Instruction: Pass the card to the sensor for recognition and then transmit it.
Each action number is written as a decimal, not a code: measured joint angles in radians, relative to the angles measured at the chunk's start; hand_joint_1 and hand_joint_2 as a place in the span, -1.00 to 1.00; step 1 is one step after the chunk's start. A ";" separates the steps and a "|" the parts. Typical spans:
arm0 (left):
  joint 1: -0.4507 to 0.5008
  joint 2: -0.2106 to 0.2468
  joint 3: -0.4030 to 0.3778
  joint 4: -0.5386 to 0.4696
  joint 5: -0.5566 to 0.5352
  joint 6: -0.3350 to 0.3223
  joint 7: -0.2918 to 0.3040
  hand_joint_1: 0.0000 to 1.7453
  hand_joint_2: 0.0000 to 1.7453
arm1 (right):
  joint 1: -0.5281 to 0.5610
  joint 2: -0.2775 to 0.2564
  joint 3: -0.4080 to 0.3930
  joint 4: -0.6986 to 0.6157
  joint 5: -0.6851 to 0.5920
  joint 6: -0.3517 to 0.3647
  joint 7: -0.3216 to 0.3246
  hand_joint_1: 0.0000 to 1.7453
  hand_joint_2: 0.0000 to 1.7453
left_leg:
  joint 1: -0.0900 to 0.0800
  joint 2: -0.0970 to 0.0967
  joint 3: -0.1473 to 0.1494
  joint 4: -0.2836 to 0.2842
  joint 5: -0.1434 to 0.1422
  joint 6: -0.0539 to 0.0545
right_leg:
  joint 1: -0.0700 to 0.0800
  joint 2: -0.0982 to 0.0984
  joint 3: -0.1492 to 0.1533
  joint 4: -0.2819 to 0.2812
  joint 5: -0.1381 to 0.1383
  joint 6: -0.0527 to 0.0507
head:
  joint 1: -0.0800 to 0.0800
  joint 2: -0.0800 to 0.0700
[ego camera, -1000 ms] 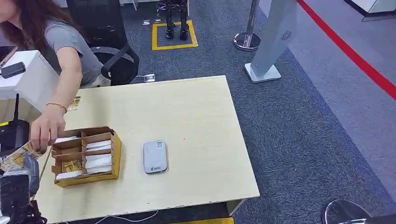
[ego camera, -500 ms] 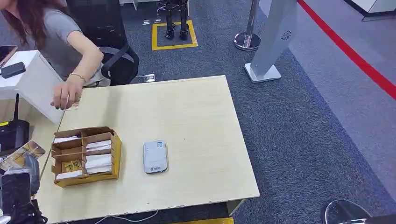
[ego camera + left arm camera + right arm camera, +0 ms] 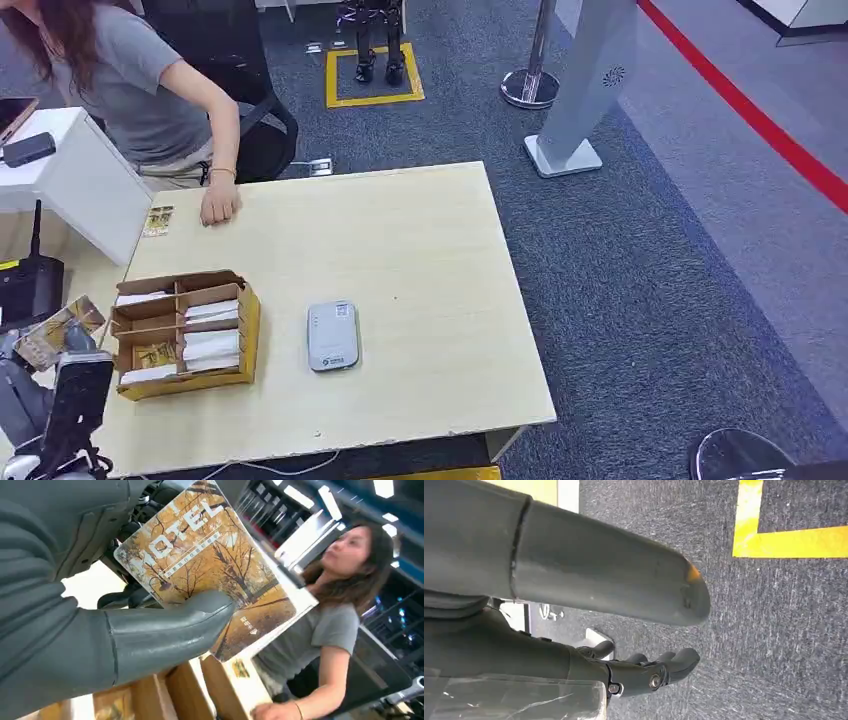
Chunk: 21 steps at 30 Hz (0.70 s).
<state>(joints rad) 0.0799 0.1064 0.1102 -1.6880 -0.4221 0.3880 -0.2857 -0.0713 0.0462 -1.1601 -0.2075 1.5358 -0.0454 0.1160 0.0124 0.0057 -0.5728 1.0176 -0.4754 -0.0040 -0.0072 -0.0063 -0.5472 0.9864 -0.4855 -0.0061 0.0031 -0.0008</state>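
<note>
Glossy card (image 3: pixel 200 565), matt wooden table (image 3: pixel 420 250), cardboard box (image 3: pixel 250 322)

left hand (image 3: pixel 100 630) | holds card (image 3: pixel 200 565) | person (image 3: pixel 325 630) behind

At the lower left of the head frame, our left robot hand (image 3: pixel 125 630) grips a card (image 3: pixel 205 565), thumb pressed across its face. Our right robot hand (image 3: pixel 614 625) hangs with fingers apart, holding nothing.
</note>
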 joint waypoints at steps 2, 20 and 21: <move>-0.013 0.000 -0.032 0.006 -0.105 0.040 0.019 1.00 1.00 | -0.003 0.000 0.003 0.000 0.003 0.005 0.000 -1.00 -1.00 | 0.000 0.000 0.000 0.000 0.000 0.000 | 0.000 0.000 0.000 0.000 0.000 0.000 | 0.000 0.000; -0.102 0.020 -0.282 0.115 -0.710 0.191 0.180 1.00 1.00 | -0.010 0.000 0.027 0.000 0.018 0.021 0.000 -1.00 -1.00 | 0.000 0.000 0.000 0.000 0.000 0.000 | 0.000 0.000 0.000 0.000 0.000 0.000 | 0.000 0.000; -0.111 0.023 -0.298 0.127 -0.746 0.192 0.196 1.00 1.00 | -0.011 0.000 0.029 0.000 0.019 0.021 0.000 -1.00 -1.00 | 0.000 0.000 0.000 0.000 0.000 0.000 | 0.000 0.000 0.000 0.000 0.000 0.000 | 0.000 0.000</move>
<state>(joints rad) -0.0312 0.1290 -0.1881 -1.5610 -1.1678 0.5798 -0.0896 -0.0820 0.0462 -1.1307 -0.2075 1.5548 -0.0244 0.1160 0.0124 0.0060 -0.5726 1.0177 -0.4752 -0.0040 -0.0072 -0.0059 -0.5473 0.9864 -0.4850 -0.0063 0.0030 -0.0004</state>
